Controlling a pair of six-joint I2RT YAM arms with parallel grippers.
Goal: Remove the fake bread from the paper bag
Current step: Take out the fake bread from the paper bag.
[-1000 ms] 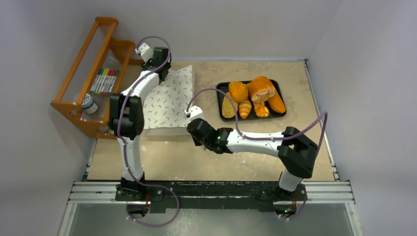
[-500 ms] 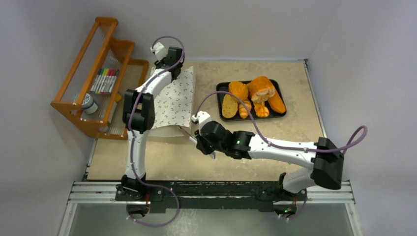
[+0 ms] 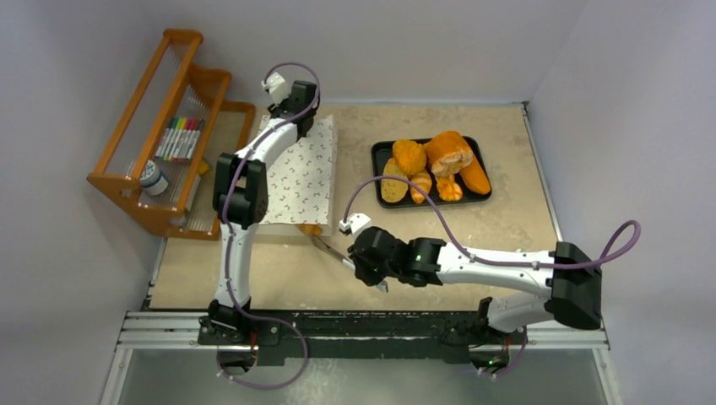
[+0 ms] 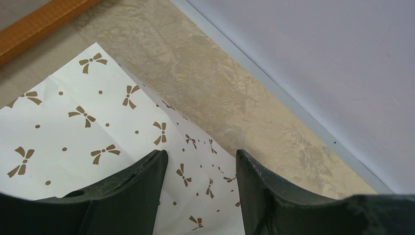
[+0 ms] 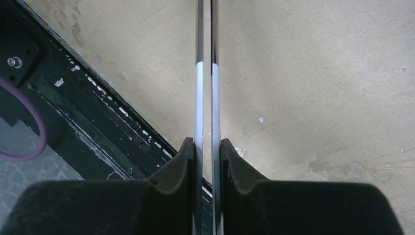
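The white paper bag (image 3: pixel 304 173) with small brown bow marks lies left of centre, its mouth toward me. My left gripper (image 3: pixel 292 114) is part open over the bag's far end; in the left wrist view the printed paper (image 4: pixel 73 137) runs between the fingers of the left gripper (image 4: pixel 200 154). One orange piece of fake bread (image 3: pixel 311 228) peeks out at the bag's mouth. Several more fake bread pieces (image 3: pixel 443 152) sit on the black tray (image 3: pixel 377 150). My right gripper (image 3: pixel 359 257) is shut on metal tongs (image 3: pixel 325 249), whose two strips (image 5: pixel 199 98) pass between the fingers of the right gripper (image 5: pixel 205 142), near the front edge.
A wooden rack (image 3: pixel 127 181) holding coloured markers (image 3: pixel 179 137) and a small roll (image 3: pixel 153 177) stands along the left side. The black mounting rail (image 3: pixel 363 325) runs along the near edge. Grey walls close the table on three sides.
My left gripper moved right at the back over the bag's far end. The right arm drew back toward the near edge with the tongs. An orange piece now shows at the bag's mouth.
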